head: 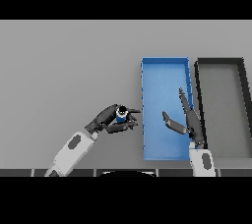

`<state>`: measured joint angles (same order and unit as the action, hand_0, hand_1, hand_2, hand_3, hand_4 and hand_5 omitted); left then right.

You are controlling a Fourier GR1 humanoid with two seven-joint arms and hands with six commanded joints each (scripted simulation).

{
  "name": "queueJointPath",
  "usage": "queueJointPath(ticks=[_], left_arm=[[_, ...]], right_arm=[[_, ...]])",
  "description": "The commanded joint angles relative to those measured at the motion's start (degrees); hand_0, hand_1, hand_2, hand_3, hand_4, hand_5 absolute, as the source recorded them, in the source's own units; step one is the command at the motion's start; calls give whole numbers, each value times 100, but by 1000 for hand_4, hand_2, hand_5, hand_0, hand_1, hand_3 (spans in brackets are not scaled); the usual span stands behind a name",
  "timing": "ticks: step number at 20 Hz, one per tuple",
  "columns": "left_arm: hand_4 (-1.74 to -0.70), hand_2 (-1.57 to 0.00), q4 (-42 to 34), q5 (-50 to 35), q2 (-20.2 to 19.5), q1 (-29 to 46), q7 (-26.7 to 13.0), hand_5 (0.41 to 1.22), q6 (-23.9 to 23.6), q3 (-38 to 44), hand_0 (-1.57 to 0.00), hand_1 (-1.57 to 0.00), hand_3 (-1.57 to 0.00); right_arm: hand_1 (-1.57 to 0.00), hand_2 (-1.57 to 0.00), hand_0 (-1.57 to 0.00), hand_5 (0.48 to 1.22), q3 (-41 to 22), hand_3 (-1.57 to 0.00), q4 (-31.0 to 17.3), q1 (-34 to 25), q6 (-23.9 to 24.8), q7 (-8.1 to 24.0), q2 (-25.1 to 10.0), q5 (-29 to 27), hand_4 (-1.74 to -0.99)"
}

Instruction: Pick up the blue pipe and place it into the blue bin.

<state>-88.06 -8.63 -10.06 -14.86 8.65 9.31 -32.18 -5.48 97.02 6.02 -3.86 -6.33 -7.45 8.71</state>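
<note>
Pipe (pixel 120 116) left of bin (pixel 164 66)

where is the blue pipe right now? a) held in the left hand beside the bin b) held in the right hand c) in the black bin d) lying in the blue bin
a: the left hand curls round the blue pipe, just left of the blue bin; the right hand is open over the bin.

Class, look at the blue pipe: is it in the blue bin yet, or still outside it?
Outside. The blue pipe sits in the left hand's curled fingers, left of the blue bin.
</note>
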Motion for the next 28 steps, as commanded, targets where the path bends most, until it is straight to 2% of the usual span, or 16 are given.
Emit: queueJointPath(ticks=[1, 5, 10, 15, 17, 18, 21, 22, 24, 27, 28], left_arm=[[-1723, -1555, -44, -37, -9, -100, -160, 1214, -4, 35, -1551, -1553, -1445], [-1726, -1565, -243, -63, -2, -218, -543, 1218, 83, -65, -1563, -1564, -1443], [-1729, -1569, -320, -117, -7, -222, -647, 1219, 162, -77, -1568, -1569, -1443], [-1730, -1570, -309, 49, -29, -137, -628, 1220, 148, -132, -1570, -1570, -1442], [-1731, -1571, -324, 3, -51, -171, -614, 1220, 169, -70, -1570, -1571, -1438], [-1731, -1571, -343, -12, -56, -192, -629, 1221, 174, -47, -1571, -1571, -1438], [-1731, -1571, -309, 20, -4, -175, -645, 1221, 174, -66, -1571, -1571, -1440], [-1731, -1571, -293, 41, -10, -163, -655, 1221, 162, -54, -1571, -1571, -1440], [-1731, -1571, -267, 47, -27, -167, -609, 1221, 231, -48, -1571, -1571, -1440], [-1731, -1571, -314, 45, -10, -109, -609, 1221, 246, -73, -1571, -1571, -1439], [-1731, -1571, -291, 63, 13, -190, -689, 1221, 232, -52, -1571, -1571, -1439]], right_arm=[[1, 1, 1, 635, -14, 1, 32, 18, -21, -12, -2, -7, -1217], [1, 1, 1, 635, 22, 1, 97, 79, -20, -31, -52, -19, -1195], [1, 1, 1, 629, 55, 1, 15, 44, -80, 44, -31, -128, -1174], [1, 1, 1, 619, 105, 1, 78, 97, -162, 103, -45, -295, -1207], [1, 1, 1, 619, 47, 1, 132, 92, -228, 41, 21, -367, -1191], [1, 1, 1, 610, 129, 1, 242, 58, -375, -45, -74, -586, -1195], [1, 1, 1, 573, 127, 1, 779, -139, -1112, 482, -367, -1597, -1203], [1, 1, 1, 561, 157, 1, 917, -272, -1337, 693, -593, -1867, -1215], [1, 1, 1, 532, 74, 1, 1242, -504, -1636, 1045, -880, -2245, -1250], [1, 1, 1, 520, -247, 1, 1665, -841, -1961, 1471, -1156, -2461, -1286], [1, 1, 1, 523, -308, 1, 1638, -1122, -2059, 1638, -1210, -2594, -1297]])
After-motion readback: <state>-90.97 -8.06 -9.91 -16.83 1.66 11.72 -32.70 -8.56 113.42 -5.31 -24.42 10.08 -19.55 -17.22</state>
